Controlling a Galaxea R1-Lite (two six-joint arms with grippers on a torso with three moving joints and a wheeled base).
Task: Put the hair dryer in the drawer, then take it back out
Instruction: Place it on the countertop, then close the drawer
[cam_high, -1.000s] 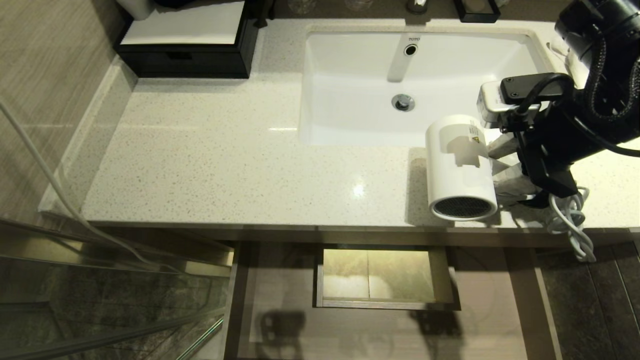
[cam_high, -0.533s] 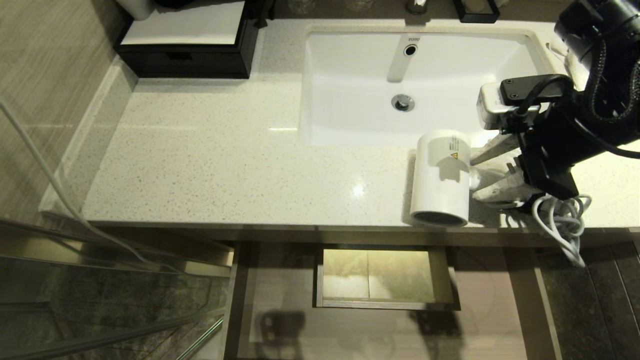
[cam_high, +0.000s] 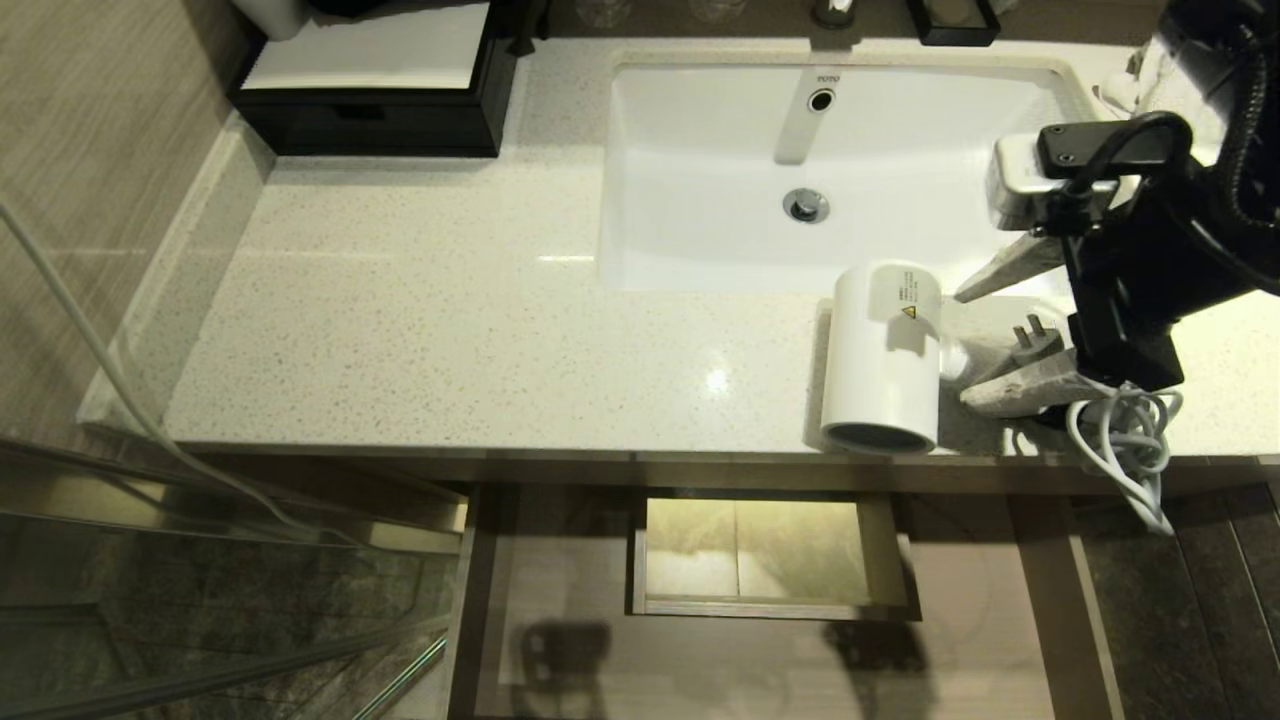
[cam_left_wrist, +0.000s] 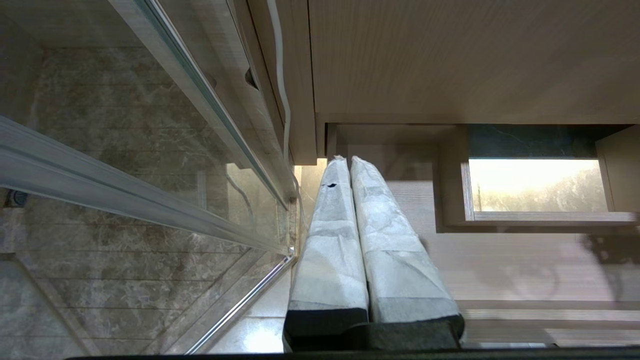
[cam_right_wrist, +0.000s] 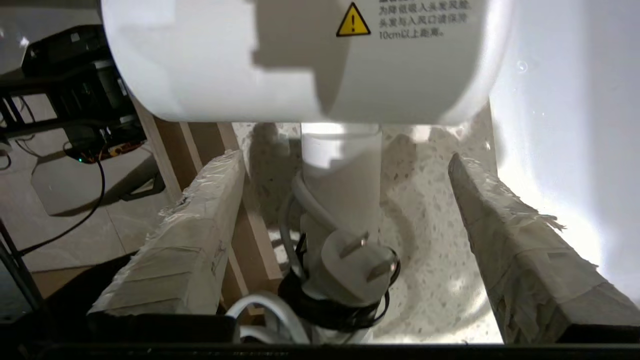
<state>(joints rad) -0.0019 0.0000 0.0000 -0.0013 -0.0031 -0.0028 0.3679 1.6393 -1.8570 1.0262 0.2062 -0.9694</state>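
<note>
Tape-wrapped fingers (cam_right_wrist: 185, 235) of the right hand (cam_high: 990, 335) stand spread wide, released, one on each side of the hair dryer's handle without touching it. Straight ahead of this hand the hair dryer (cam_high: 882, 355) lies on the speckled countertop (cam_high: 450, 330), between sink (cam_high: 720, 230) and front edge. Below, the drawer (cam_high: 560, 640) is open. The left hand (cam_left_wrist: 345, 165) hangs clenched beside the drawer.

Bathroom: sink (cam_high: 700, 250), glass shower door (cam_high: 200, 600).

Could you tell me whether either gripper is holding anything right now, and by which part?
Nothing is held. The right gripper stands open around the hair dryer's handle; the left gripper is shut, empty.
</note>
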